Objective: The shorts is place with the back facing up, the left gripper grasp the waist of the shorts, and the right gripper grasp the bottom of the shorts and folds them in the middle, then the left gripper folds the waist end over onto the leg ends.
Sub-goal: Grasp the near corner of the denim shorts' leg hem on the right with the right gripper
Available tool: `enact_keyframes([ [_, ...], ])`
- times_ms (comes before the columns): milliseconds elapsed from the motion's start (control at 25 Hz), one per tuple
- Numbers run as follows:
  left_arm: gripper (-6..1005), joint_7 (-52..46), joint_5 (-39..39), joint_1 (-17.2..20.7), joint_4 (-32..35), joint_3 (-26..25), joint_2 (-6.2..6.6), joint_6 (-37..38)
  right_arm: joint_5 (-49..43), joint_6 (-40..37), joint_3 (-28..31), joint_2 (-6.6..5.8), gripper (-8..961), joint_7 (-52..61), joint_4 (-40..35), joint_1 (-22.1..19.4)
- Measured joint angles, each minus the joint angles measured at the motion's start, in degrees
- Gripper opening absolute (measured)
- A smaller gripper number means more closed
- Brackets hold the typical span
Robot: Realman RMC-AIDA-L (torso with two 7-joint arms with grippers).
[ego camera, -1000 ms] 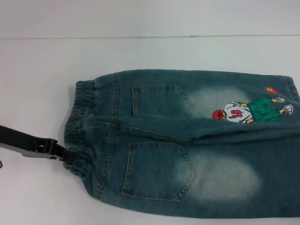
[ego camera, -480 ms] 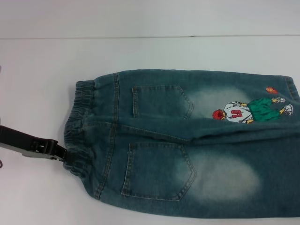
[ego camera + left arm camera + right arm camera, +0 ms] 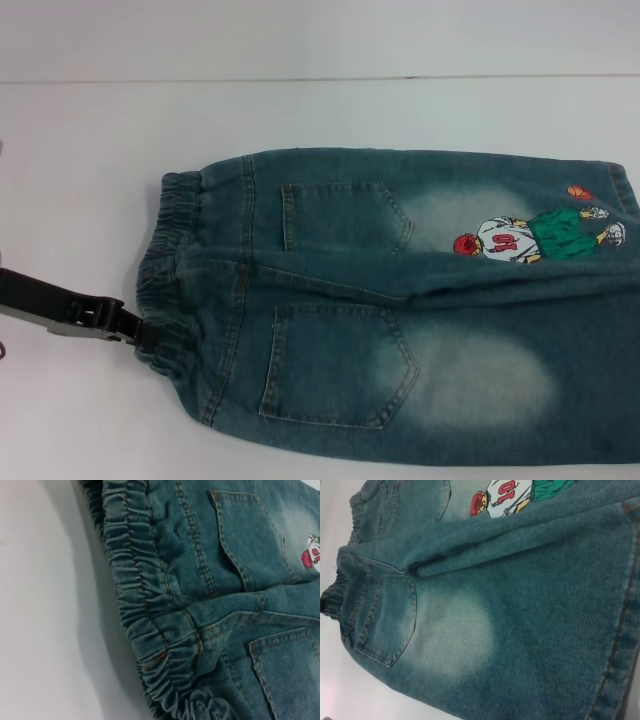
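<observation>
The blue denim shorts (image 3: 400, 310) lie flat on the white table (image 3: 90, 140), back pockets up, waist to the left and leg ends to the right. A cartoon basketball print (image 3: 535, 235) marks the far leg. My left gripper (image 3: 140, 332) reaches in from the left and is shut on the near corner of the elastic waist (image 3: 165, 270), which bunches there. Up close, the left wrist view fills with the gathered waist (image 3: 145, 610). The right wrist view looks over the near leg and its hem (image 3: 620, 630). My right gripper is in no view.
Bare white table surrounds the shorts on the left and far side. The table's back edge (image 3: 320, 78) runs across the top. The leg ends reach past the head view's right edge, and the near leg almost reaches its bottom edge.
My left gripper has stayed still at the waistband, and the fabric there looks the same as before. The rest of the shorts has stayed put.
</observation>
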Motion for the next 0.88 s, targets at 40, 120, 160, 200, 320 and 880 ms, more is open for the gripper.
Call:
enact_keyframes([
  [40, 54, 0.0, 0.0, 0.0, 0.0, 0.0, 0.00, 0.0, 0.0, 0.0, 0.0, 0.01, 902, 0.0, 0.0, 0.0],
  [120, 54, 0.0, 0.0, 0.0, 0.0, 0.0, 0.00, 0.1, 0.0, 0.0, -0.1, 0.11, 899, 0.0, 0.0, 0.1],
  [160, 54, 0.0, 0.0, 0.0, 0.0, 0.0, 0.00, 0.1, -0.1, 0.0, -0.2, 0.18, 897, 0.0, 0.0, 0.1],
  [200, 54, 0.0, 0.0, 0.0, 0.0, 0.0, 0.00, 0.1, -0.2, 0.0, -0.2, 0.26, 882, 0.0, 0.0, 0.1],
  [320, 54, 0.0, 0.0, 0.0, 0.0, 0.0, 0.00, 0.2, -0.2, 0.0, -0.2, 0.37, 838, 0.0, 0.0, 0.1],
  [880, 53, 0.0, -0.1, 0.1, 0.0, 0.0, 0.00, 0.2, -0.1, 0.0, -0.3, 0.37, 758, -0.1, -0.1, 0.2],
])
